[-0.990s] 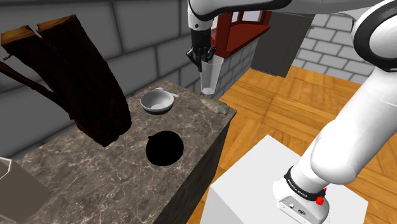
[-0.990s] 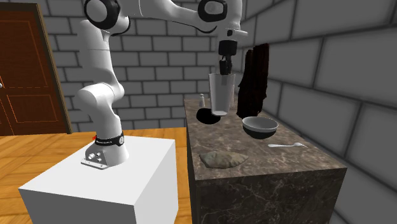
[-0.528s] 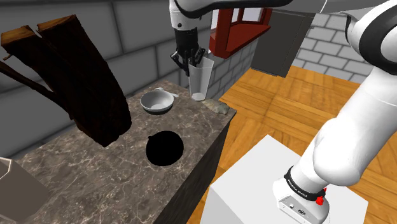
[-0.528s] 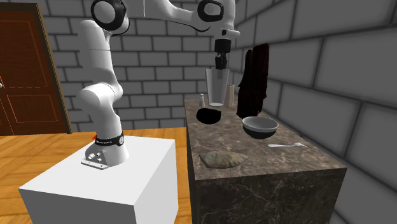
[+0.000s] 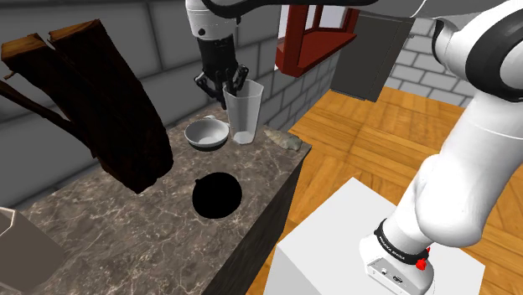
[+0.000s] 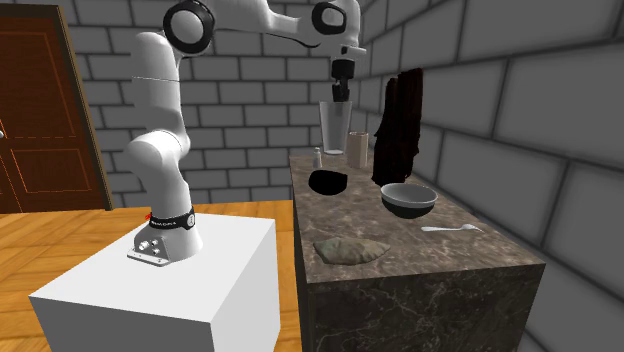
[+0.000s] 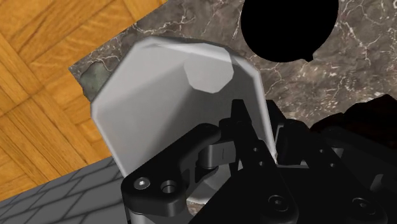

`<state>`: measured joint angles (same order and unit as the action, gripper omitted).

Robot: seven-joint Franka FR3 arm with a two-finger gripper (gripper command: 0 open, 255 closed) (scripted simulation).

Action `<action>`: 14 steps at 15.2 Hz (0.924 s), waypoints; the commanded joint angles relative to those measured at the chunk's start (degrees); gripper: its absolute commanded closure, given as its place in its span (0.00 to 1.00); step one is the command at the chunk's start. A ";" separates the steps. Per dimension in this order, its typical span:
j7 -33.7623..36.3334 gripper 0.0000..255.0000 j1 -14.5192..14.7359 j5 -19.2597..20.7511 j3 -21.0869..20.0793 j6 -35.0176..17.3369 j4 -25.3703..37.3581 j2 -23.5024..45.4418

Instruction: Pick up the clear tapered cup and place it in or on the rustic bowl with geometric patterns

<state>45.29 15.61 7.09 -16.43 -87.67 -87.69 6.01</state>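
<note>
Clamped on the rim of the clear tapered cup (image 5: 243, 116), the black gripper (image 5: 222, 82) is seen with its fingers pressed against the cup's wall. The cup is held upright in the air over the marble counter (image 5: 126, 226), just beside the grey bowl (image 5: 205, 134) in the shoulder view and not in it. White marks on the arm's base (image 5: 394, 266) are too small to be read. A flat black round shape (image 5: 217, 195) on the counter cannot be identified. A pale object (image 5: 10, 239) is cut off at that view's lower left corner.
</note>
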 commanded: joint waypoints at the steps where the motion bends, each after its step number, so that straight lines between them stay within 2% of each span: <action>1: 2.76 1.00 1.68 0.44 -1.22 1.70 3.40 2.07; 9: 12.99 1.00 10.01 3.58 -5.07 9.08 19.66 12.57; 14: 13.12 1.00 9.19 2.92 -4.96 4.36 13.36 10.92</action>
<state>58.36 25.00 10.19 -21.39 -82.22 -72.81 17.42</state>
